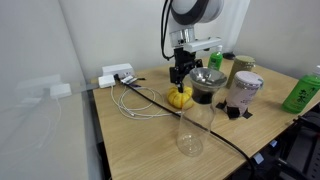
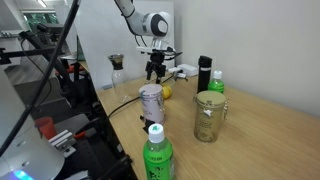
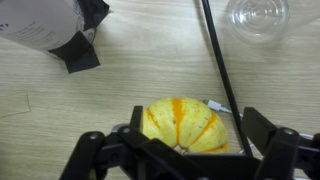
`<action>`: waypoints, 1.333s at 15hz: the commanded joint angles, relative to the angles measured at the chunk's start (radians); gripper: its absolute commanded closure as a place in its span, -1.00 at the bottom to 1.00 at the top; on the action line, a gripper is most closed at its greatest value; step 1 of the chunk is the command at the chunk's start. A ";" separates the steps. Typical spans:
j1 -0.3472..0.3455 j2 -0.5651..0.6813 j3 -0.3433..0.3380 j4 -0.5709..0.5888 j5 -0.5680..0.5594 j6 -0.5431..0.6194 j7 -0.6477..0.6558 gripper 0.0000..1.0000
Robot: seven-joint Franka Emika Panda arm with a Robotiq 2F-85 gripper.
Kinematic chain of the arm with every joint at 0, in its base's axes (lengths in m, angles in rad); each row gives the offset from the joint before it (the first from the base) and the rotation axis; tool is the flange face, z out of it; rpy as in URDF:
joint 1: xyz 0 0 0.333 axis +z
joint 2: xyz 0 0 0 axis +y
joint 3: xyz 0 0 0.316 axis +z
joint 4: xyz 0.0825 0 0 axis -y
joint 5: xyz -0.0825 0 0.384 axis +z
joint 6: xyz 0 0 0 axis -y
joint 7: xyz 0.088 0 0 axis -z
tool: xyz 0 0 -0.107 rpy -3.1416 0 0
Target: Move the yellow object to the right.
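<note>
The yellow object (image 3: 185,125) is a small ribbed yellow-orange pumpkin shape lying on the wooden table. It shows in both exterior views (image 1: 180,97) (image 2: 167,91), partly hidden behind a cup in one of them. My gripper (image 3: 195,135) hangs right over it with its fingers spread on either side. The left finger is close to the object and a gap shows at the right finger. It is open, and it appears just above the object in both exterior views (image 1: 179,76) (image 2: 155,72). The clear glass bottle (image 1: 190,130) stands in front of it.
A black cable (image 3: 220,70) runs right beside the object, and a white plug (image 3: 214,104) lies at its edge. A dark-lidded cup (image 1: 207,85), a pale cup (image 1: 245,92), a green bottle (image 1: 303,92) and a white power strip (image 1: 117,75) stand around.
</note>
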 commanded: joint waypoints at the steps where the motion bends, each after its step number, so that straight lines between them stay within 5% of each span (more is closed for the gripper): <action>1: 0.012 0.000 -0.013 0.002 0.008 -0.002 -0.005 -1.00; 17: 0.021 0.162 -0.034 0.211 -0.004 -0.061 -0.002 -1.00; 18: 0.021 0.168 -0.035 0.221 -0.003 -0.063 -0.003 -0.95; 20: 0.012 0.175 -0.024 0.239 0.017 -0.075 -0.017 -0.46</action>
